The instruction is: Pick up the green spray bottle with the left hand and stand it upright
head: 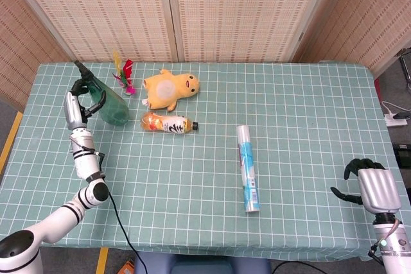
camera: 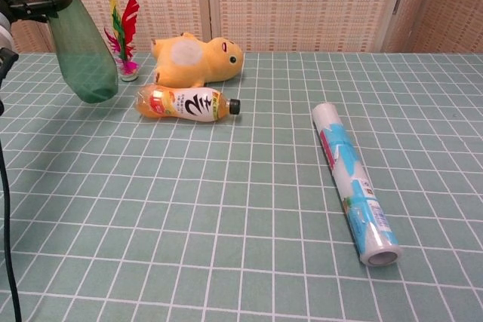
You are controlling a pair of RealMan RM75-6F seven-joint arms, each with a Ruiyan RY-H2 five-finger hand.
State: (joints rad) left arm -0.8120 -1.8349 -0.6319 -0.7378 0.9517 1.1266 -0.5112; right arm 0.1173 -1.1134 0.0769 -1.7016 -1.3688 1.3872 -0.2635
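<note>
My left hand (head: 78, 104) grips the neck of the green spray bottle (head: 108, 106) at the table's far left. The bottle (camera: 78, 43) hangs tilted above the cloth, its top leaning left and its base toward the orange drink bottle; its nozzle is cut off by the chest view's top edge. Only the fingers (camera: 26, 1) and a bit of the wrist of that hand show in the chest view. My right hand (head: 369, 185) hovers off the table's near right corner, fingers curled with nothing in them.
An orange drink bottle (head: 167, 122) lies on its side beside the green bottle. Behind it are a yellow plush toy (head: 169, 88) and a feathered shuttlecock (head: 124, 75). A blue-and-white roll (head: 248, 169) lies mid-table. A green checked cloth (head: 302, 126) covers the table.
</note>
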